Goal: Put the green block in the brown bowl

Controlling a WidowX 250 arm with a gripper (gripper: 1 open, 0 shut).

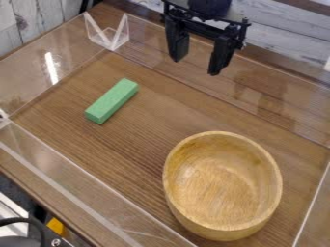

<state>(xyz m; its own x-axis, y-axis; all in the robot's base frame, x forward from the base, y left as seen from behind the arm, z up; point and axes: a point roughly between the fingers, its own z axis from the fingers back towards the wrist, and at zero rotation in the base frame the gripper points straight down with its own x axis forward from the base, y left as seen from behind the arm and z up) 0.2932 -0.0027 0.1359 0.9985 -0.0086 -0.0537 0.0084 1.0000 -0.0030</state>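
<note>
The green block [112, 100] lies flat on the wooden tabletop at the left, its long side running diagonally. At the lower right sits the brown bowl [222, 183], a wide wooden bowl with a thick rim and nothing inside it. My gripper [198, 53] hangs at the top centre, pointing down, with its black fingers [173, 43] spread apart and nothing between them. It is well above and to the right of the block, and behind the bowl.
Clear acrylic walls [77, 207] surround the wooden table surface [180, 106]. A clear folded plastic piece [107, 31] stands at the back left corner.
</note>
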